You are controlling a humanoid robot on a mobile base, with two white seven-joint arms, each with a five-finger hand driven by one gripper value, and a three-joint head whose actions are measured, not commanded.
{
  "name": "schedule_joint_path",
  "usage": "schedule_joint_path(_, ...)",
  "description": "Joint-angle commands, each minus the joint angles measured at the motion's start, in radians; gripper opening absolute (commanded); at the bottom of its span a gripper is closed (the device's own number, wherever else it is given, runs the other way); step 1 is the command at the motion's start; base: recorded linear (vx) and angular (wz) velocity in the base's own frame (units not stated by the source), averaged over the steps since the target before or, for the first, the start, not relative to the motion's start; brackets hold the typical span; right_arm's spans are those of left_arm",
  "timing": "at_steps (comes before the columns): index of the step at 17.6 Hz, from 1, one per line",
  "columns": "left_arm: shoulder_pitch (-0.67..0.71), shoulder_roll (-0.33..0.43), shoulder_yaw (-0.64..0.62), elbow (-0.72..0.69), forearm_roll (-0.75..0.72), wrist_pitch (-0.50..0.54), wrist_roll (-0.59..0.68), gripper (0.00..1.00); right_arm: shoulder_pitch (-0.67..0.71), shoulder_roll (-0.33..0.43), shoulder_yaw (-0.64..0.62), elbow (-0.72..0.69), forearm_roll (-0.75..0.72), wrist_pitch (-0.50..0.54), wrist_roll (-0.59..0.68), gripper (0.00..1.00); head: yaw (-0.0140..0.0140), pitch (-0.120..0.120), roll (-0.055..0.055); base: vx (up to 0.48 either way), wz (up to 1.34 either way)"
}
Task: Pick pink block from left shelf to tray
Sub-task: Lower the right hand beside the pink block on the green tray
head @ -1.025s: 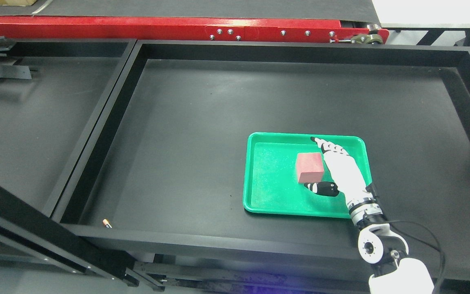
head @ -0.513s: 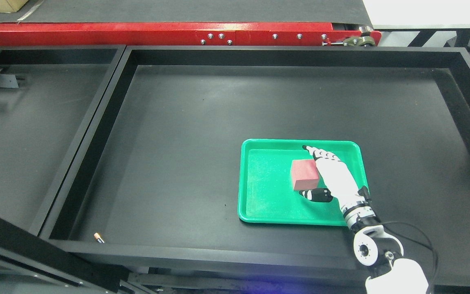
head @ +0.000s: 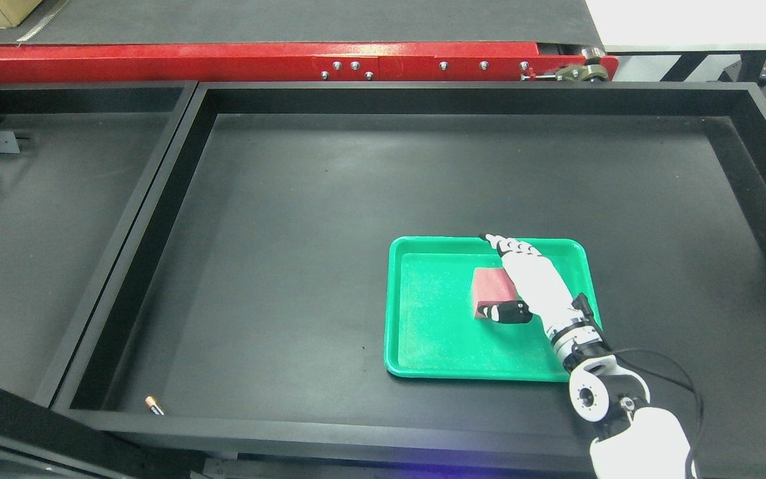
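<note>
**Holding pink block over green tray, R hand**

Reaching in from the lower right, the right hand (head: 522, 283) was clamped on the pink block (head: 489, 287): white fingers (head: 512, 249) lay along the block's right side and far edge, black-tipped thumb (head: 504, 311) pressed at its near face. The block was w/in the green tray (head: 423, 319), right of centre; whether it touched the tray floor or sat just above could not be told from this angle. Its right side was hidden behind the palm, so only the top and part of the near face showed. The tray lay on the black walled table (head: 330, 219), toward the near right. The forearm was cut off by the bottom edge. L arm not visible. A small battery-like item (head: 153, 405) lay in the table's near-left corner, too small to make out for sure. A red rail (head: 256, 63) ran across the far side.
</note>
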State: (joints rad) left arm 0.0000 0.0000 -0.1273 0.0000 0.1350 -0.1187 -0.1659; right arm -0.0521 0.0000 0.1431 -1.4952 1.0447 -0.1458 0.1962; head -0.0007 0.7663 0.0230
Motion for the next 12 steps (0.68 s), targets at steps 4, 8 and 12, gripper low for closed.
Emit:
schedule_joint_path(4, 0.020, 0.017, 0.000, -0.017, 0.000, 0.001, 0.000, 1.00, -0.025, -0.017, 0.026, 0.059, -0.002, 0.002, 0.081, 0.99, 0.0000, 0.000, 0.000, 0.015, -0.01)
schedule_joint_path(8, 0.020, 0.017, 0.000, -0.017, 0.000, 0.001, 0.000, 1.00, -0.020, -0.017, 0.013, 0.062, -0.003, 0.031, 0.088, 0.99, 0.0000, 0.000, 0.000, 0.000, 0.00)
schedule_joint_path(12, 0.020, 0.017, 0.000, -0.017, 0.000, 0.001, 0.000, 1.00, -0.005, -0.017, 0.010, 0.064, -0.003, 0.064, 0.084, 0.98, 0.0000, 0.000, 0.000, 0.000, 0.00)
